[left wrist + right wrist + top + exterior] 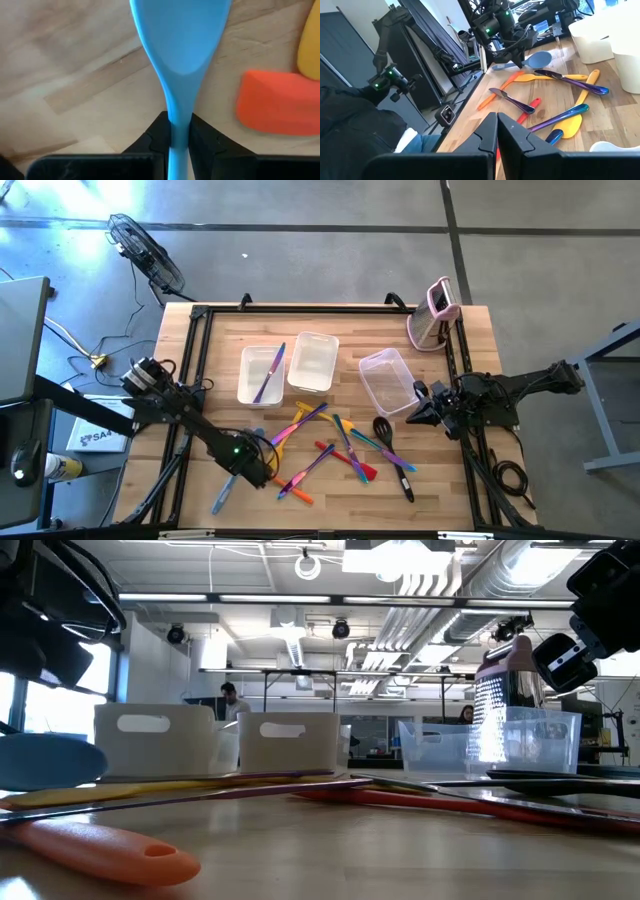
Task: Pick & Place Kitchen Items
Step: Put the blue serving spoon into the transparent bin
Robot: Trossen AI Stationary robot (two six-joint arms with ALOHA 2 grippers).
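Note:
My left gripper [252,463] is near the table's front left and is shut on a light blue spoon [180,45]. The spoon's handle end [222,496] sticks out toward the near left corner. Its bowl also shows in the right wrist view [540,59] and the low view [40,762]. Several other utensils [335,445] in orange, yellow, purple, red and black lie loose in the middle of the table. One purple utensil [268,373] lies in the left tub [250,390]. My right gripper [497,131] is shut and empty at the table's right [422,415]. My left gripper pinches the spoon's neck [178,112], just behind the bowl, between its two fingers [150,142]. The fingers come from above and lie across the handle. The spoon lies about level, bowl pointing away from the wrist; whether it is clear of the table I cannot tell.
Three tubs stand at the back: white ones left and middle, and a clear one right [388,380]. A pink-and-white gadget [436,313] stands upright at the far right corner. An orange spatula [277,102] lies close beside the held spoon's bowl. People show in the room behind.

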